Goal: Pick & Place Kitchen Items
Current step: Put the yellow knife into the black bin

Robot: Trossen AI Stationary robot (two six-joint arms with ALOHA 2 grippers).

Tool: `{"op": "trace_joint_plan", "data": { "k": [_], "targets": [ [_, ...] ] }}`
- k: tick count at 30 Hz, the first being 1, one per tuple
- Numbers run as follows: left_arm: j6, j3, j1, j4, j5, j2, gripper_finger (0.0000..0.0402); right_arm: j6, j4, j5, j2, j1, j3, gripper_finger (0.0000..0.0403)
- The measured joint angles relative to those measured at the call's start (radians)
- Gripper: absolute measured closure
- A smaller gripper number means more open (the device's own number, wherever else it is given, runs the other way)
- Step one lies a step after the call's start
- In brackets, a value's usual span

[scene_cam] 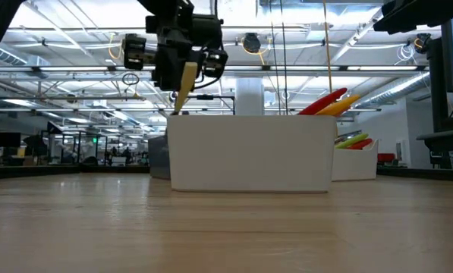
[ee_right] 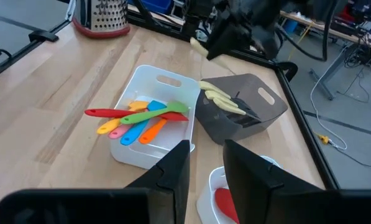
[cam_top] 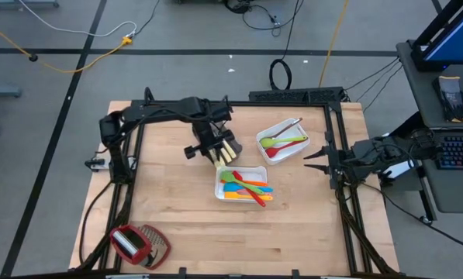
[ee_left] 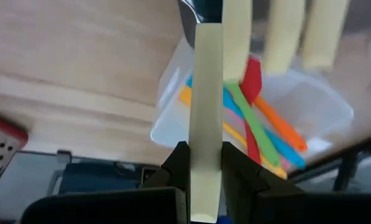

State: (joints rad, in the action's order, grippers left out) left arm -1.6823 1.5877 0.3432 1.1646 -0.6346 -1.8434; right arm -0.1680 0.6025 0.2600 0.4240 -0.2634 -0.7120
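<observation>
Near table (cam_top: 184,232): bare wood between the red-and-silver grater (cam_top: 138,244) at the left corner and the white tray (cam_top: 243,184); open passage.
Centre: left gripper (cam_top: 225,157) hangs over the grey tray (ee_right: 244,112) with a pale-handled knife (ee_left: 207,124) clamped, blocking entry from above.
White tray: coloured utensils (cam_top: 247,188) fill it.
Second white tray (cam_top: 284,139): just behind, narrow gap.
Right edge: right gripper (cam_top: 312,160) parked, jaws slightly apart.

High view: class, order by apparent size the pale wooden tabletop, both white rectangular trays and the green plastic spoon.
Largest: pale wooden tabletop.
Next: middle white rectangular tray and right white rectangular tray, which look alike, so unranked.
Smallest: green plastic spoon.
</observation>
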Motion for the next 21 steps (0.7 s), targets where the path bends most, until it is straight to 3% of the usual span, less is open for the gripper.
{"op": "trace_joint_plan", "data": {
  "k": [12,21],
  "targets": [
    [-0.049,-0.133,0.02,-0.128,-0.019,-0.005,0.0338,-0.001,0.0,0.0,0.0,0.0,0.0,0.0314],
    [0.026,-0.149,0.019,-0.129,0.068,-0.005,0.0332,-0.001,0.0,0.0,0.0,0.0,0.0,0.0314]
  ]
}}
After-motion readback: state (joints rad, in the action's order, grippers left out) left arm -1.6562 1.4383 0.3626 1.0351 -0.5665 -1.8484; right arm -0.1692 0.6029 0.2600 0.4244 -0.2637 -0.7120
